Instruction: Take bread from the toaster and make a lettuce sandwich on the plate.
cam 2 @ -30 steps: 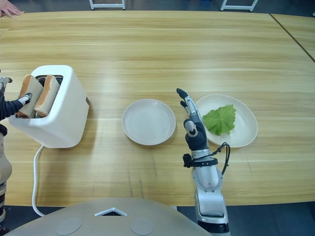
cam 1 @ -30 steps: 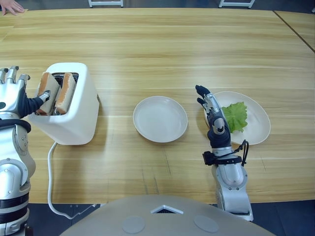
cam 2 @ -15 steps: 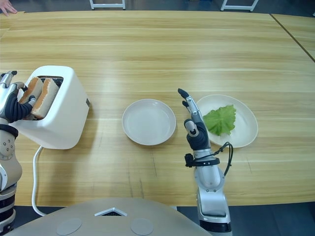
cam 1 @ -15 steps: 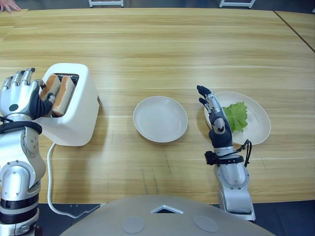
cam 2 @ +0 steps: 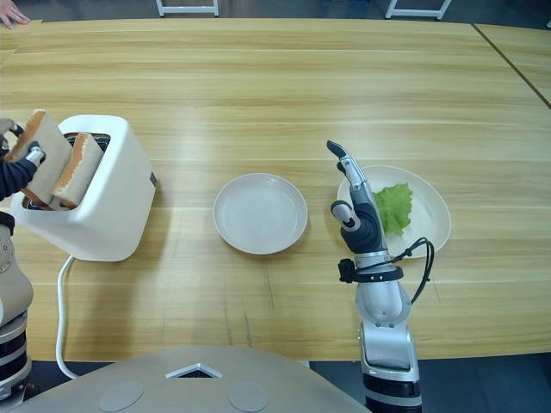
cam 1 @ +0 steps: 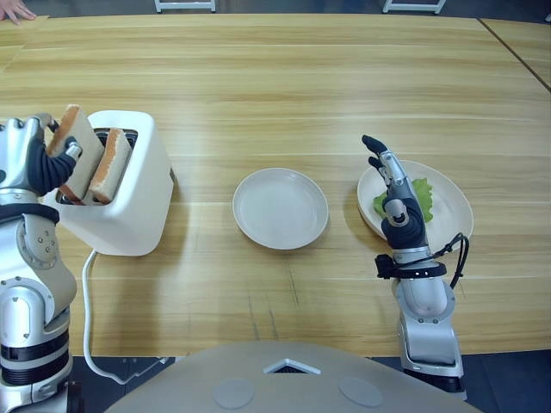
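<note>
One bread slice [cam 1: 86,142] clamped in left hand [cam 1: 34,159] at toaster [cam 1: 138,198]; right hand [cam 1: 400,211] straight-fingered beside lettuce [cam 2: 398,206]

- Left hand [cam 1: 33,163] at the surface's [cam 1: 284,77] left edge, fingers curled around a bread slice [cam 1: 83,138].
- Right hand [cam 1: 398,206] upright, fingers extended, forearm rising from the near edge.

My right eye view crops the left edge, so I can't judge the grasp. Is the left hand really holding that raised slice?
Observer: Yes. In the left eye view the left hand is curled around the outer slice, gripping both its faces.
Operator: Is it touching the other slice?
Observer: No. The inner slice stands free in the toaster.
</note>
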